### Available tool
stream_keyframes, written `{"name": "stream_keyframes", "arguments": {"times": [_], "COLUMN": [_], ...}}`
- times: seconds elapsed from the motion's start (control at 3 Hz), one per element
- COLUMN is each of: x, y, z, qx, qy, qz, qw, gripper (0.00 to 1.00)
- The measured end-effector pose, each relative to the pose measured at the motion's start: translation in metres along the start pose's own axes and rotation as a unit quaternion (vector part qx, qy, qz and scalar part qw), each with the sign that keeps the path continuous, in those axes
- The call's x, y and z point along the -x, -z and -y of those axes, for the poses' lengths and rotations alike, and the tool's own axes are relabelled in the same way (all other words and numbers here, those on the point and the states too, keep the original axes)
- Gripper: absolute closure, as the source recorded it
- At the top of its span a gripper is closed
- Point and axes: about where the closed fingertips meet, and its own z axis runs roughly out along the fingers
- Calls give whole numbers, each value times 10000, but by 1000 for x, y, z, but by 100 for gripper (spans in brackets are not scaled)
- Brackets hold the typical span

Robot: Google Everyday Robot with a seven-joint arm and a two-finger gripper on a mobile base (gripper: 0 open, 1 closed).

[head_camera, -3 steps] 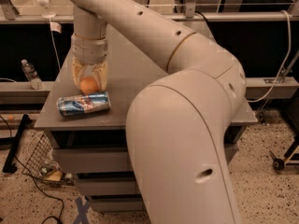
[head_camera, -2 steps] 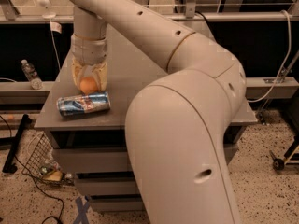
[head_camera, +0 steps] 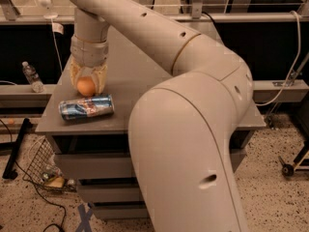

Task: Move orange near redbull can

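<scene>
The orange (head_camera: pixel 86 86) sits between the two pale fingers of my gripper (head_camera: pixel 87 88), low over the grey table (head_camera: pixel 145 76) near its left side. The fingers stand on both sides of the fruit and are opening. The redbull can (head_camera: pixel 86 107) lies on its side near the table's front left edge, just in front of the orange and gripper, almost touching the orange.
My large beige arm (head_camera: pixel 193 129) fills the middle and right of the view and hides much of the table. A plastic bottle (head_camera: pixel 32 77) stands on a ledge to the left. A wire basket (head_camera: pixel 41 170) and cables lie on the floor at lower left.
</scene>
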Motion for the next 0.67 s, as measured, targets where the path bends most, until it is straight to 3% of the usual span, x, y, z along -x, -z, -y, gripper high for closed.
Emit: {"name": "stream_keyframes", "arguments": {"times": [0.33, 0.67], "x": [0, 0], "y": [2, 3], "z": [1, 1], "qx": [-3, -2], "qy": [0, -1], "qz": [-1, -1], "qw": [10000, 10000], "gripper": [0, 0]}}
